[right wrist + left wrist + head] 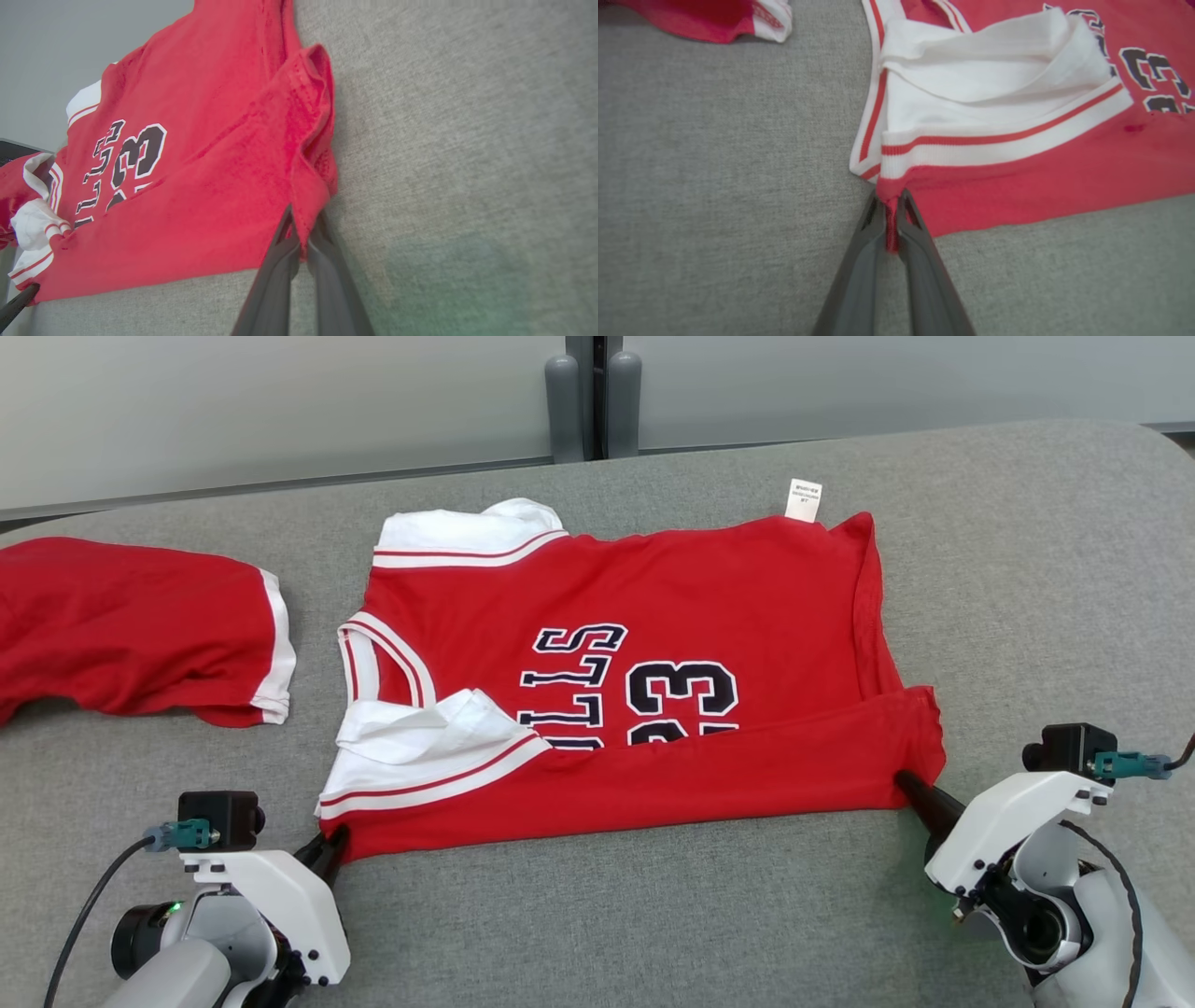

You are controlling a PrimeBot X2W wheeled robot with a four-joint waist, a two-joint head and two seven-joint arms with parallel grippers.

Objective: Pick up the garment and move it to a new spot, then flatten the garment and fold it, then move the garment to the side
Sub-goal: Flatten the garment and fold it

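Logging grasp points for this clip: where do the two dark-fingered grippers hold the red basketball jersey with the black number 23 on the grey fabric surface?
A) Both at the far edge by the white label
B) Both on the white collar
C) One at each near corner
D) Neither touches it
C: the left gripper pinches the red jersey at its near-left corner, and the right gripper pinches its near-right corner.

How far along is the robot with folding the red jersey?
Done: the jersey lies flat on the grey surface, near edge turned over the lettering. In hand: left gripper and right gripper each pinch a near corner. Left: finish folding, then move it aside.
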